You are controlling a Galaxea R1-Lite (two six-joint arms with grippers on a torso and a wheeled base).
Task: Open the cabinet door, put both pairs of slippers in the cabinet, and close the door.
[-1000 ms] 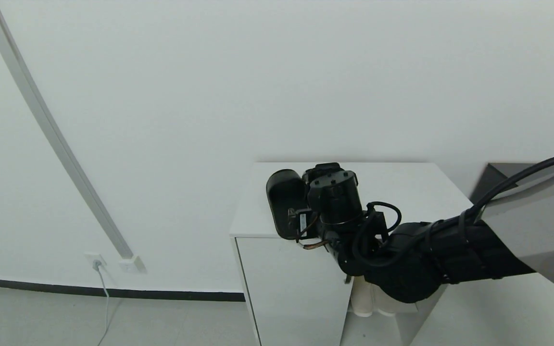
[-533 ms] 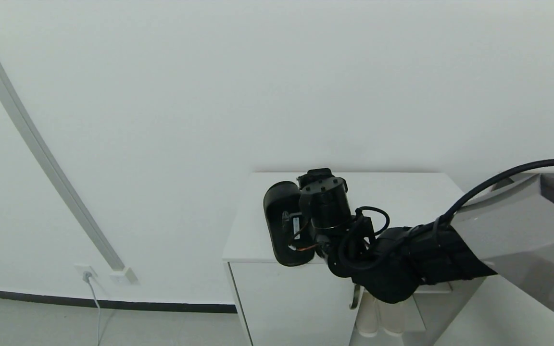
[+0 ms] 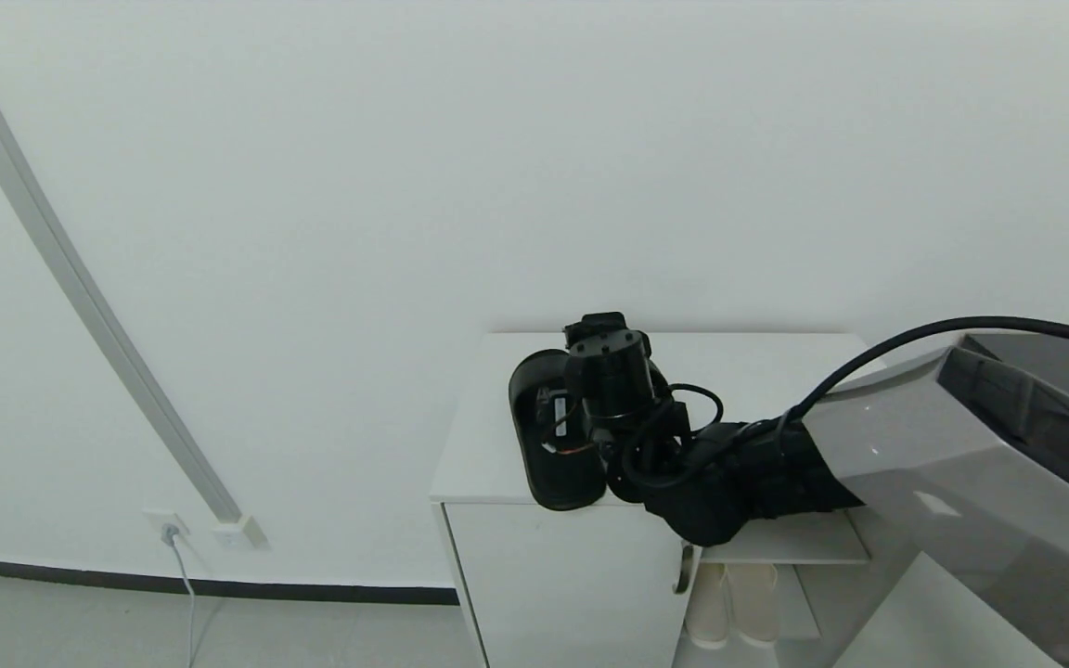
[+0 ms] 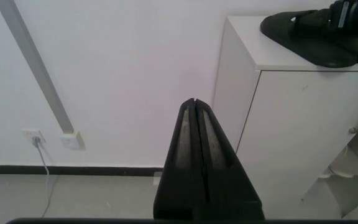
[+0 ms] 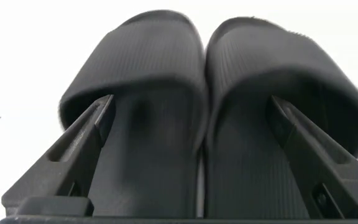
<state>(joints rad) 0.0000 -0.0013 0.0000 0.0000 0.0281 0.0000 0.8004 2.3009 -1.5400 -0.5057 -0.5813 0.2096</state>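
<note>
A pair of black slippers point(image 3: 548, 436) lies side by side on top of the white cabinet point(image 3: 553, 575), at its front left edge; the pair point(image 4: 309, 31) also shows in the left wrist view. My right gripper point(image 5: 194, 134) is open around the pair point(image 5: 210, 81), one finger along each outer side. A pale pair of slippers point(image 3: 731, 603) stands on a shelf inside the cabinet, where the right side is open. The left door with its handle point(image 3: 683, 571) is closed. My left gripper point(image 4: 194, 104) is shut and empty, low and left of the cabinet point(image 4: 303, 124).
A grey conduit point(image 3: 80, 278) runs diagonally down the white wall to a socket with a cable point(image 3: 168, 533). Bare floor lies left of the cabinet. The cabinet stands against the wall.
The head view has shifted. My right wrist has moved farther back over the cabinet top. The black slippers have kept their place on the cabinet.
</note>
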